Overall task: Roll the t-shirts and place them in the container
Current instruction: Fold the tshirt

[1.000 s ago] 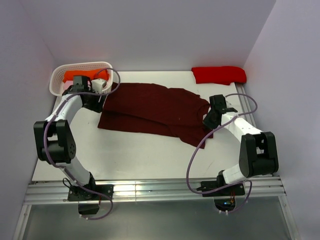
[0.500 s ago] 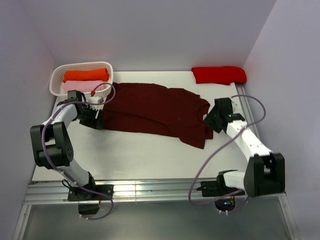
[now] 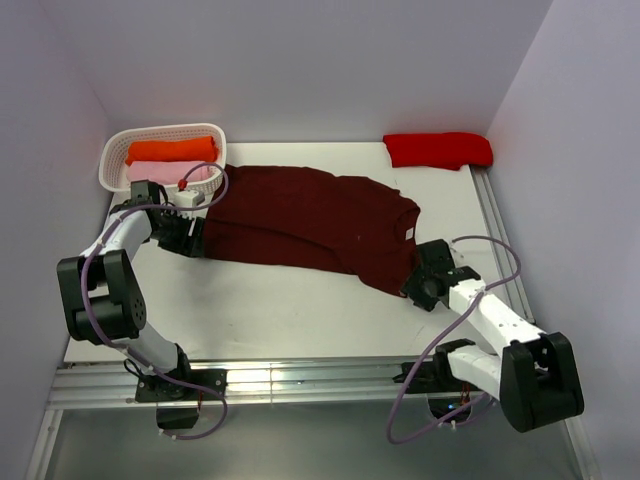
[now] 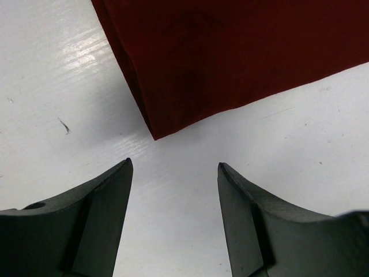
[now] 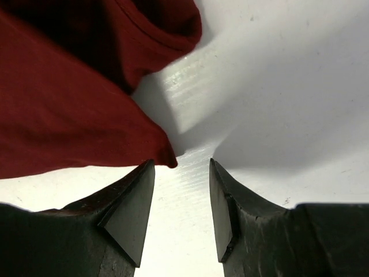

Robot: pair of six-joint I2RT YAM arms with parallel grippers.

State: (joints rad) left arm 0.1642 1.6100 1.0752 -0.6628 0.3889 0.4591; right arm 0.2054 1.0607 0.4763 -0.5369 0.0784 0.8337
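1. A small white label sits at the neck of the dark maroon short-sleeved cloth t-shirt; it is too small to read.
2. The white plastic lattice basket, just beyond the maroon shirt's left end, holds an orange t-shirt and a pale pink t-shirt side by side.
3. The maroon shirt lies stretched across the white table; a folded bright red t-shirt lies beyond its right end.
4. The left fingers stand apart and empty, just off the shirt's near left corner.
5. The right fingers stand apart, with the shirt's near right tip at their gap, unclamped.

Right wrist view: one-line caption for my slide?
Open right gripper poised at a corner of the maroon shirt on the table.
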